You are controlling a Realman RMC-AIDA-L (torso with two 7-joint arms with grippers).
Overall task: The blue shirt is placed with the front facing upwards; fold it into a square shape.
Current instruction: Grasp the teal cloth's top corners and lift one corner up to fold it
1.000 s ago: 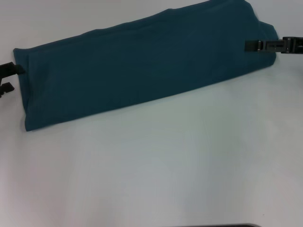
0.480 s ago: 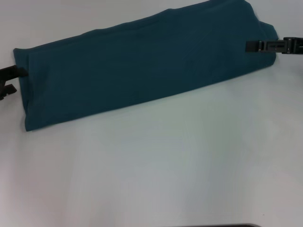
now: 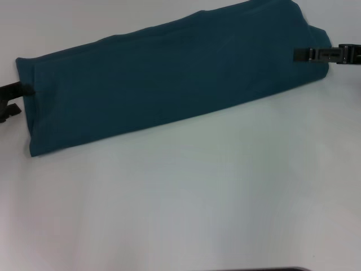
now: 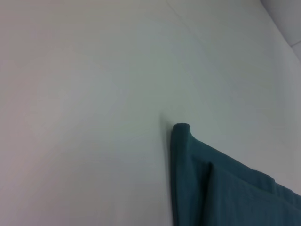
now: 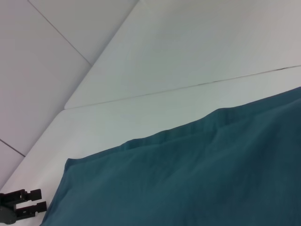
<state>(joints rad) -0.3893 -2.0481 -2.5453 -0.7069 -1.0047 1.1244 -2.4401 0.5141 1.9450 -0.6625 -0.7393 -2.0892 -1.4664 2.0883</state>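
Lying folded lengthwise, blue shirt [image 3: 163, 79]; left tool [image 3: 14, 100] spread, right tool [image 3: 307, 55] unclear.

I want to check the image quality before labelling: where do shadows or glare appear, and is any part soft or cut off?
Head view: even, diffuse light, no glare; the blue shirt casts only a faint shadow on the table; both grippers are cropped at the frame edges. Left wrist view: a narrow shadow beside the shirt's folded corner. Right wrist view: the left gripper shows small and soft.

Plain dark teal-blue shirt [image 3: 163, 79]; white table [image 3: 197, 197]; black tools.
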